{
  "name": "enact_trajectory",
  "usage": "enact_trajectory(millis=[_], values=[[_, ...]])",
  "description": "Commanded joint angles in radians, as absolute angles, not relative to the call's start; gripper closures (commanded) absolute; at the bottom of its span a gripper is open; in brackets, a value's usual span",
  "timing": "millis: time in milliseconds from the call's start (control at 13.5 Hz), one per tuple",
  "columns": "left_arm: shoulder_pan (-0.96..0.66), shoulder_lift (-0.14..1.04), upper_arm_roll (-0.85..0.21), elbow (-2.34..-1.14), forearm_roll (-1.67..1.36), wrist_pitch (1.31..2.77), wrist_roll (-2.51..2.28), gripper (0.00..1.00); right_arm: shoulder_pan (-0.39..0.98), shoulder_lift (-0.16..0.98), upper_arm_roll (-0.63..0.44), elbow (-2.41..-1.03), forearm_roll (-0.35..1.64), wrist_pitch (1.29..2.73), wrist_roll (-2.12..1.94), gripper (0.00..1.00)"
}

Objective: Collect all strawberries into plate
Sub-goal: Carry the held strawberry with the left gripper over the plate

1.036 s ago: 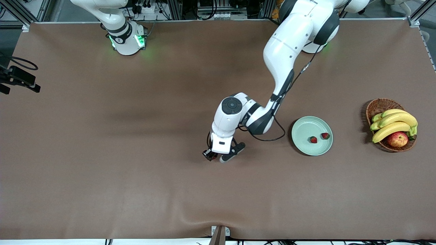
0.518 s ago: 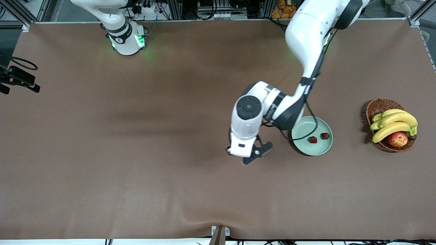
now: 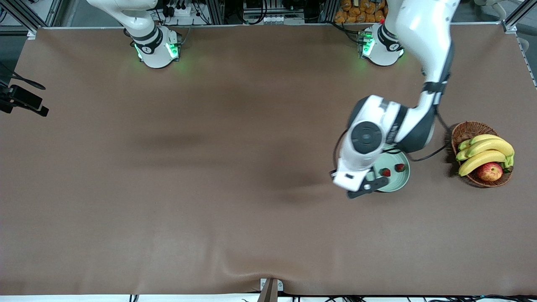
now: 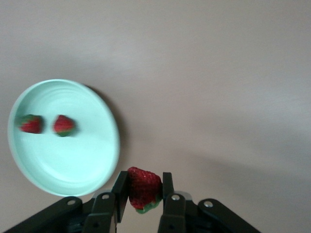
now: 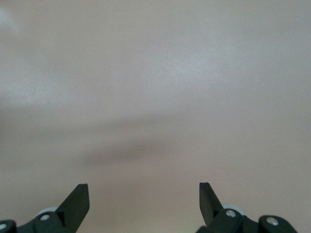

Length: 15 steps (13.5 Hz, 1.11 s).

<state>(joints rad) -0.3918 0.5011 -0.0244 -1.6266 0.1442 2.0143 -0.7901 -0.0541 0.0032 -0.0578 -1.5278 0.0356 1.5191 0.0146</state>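
My left gripper [image 4: 144,187] is shut on a small red strawberry [image 4: 144,188] with its green top pointing down between the fingers. In the front view the left gripper [image 3: 364,186] hangs over the edge of the pale mint-green plate [image 3: 403,178] that faces the right arm's end. The held berry is hidden there under the hand. Two more strawberries [image 3: 385,172] [image 3: 400,167] lie side by side in the plate [image 4: 73,160], seen too in the left wrist view as berries [image 4: 31,124] [image 4: 63,125]. My right gripper [image 5: 144,194] is open over bare brown table and waits.
A brown wicker basket [image 3: 465,130] with bananas [image 3: 486,151] and a red-yellow apple [image 3: 489,171] stands beside the plate toward the left arm's end. My black right gripper hangs high at the table edge by the right arm's end.
The left arm has swung from the middle of the table toward the plate, carrying the strawberry, and now overlaps the plate's edge. The right gripper has only turned a little.
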Motion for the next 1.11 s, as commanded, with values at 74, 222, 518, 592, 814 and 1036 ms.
enact_trajectory(millis=[74, 222, 518, 592, 814, 1036], values=[[-0.307, 0.419, -0.037, -1.863, 0.17, 2.118, -0.713, 0.87, -0.06, -0.008, -0.038, -1.525, 0.003, 1.511, 0.031, 0.0], [-0.253, 0.426, -0.037, -1.929, 0.17, 2.195, -0.703, 0.87, -0.057, -0.008, -0.038, -1.525, -0.005, 1.511, 0.032, 0.0], [-0.224, 0.434, -0.037, -1.977, 0.169, 2.249, -0.69, 0.0, -0.055, -0.008, -0.038, -1.525, -0.005, 1.509, 0.032, 0.0], [-0.207, 0.42, -0.038, -1.97, 0.169, 2.237, -0.693, 0.0, -0.055, -0.008, -0.038, -1.525, -0.005, 1.509, 0.032, 0.0], [-0.199, 0.336, -0.041, -1.931, 0.164, 2.146, -0.693, 0.0, -0.055, -0.008, -0.038, -1.525, -0.005, 1.511, 0.032, 0.0], [-0.198, 0.276, -0.041, -1.804, 0.149, 1.969, -0.667, 0.0, -0.055, -0.008, -0.038, -1.525, -0.005, 1.509, 0.032, 0.0]])
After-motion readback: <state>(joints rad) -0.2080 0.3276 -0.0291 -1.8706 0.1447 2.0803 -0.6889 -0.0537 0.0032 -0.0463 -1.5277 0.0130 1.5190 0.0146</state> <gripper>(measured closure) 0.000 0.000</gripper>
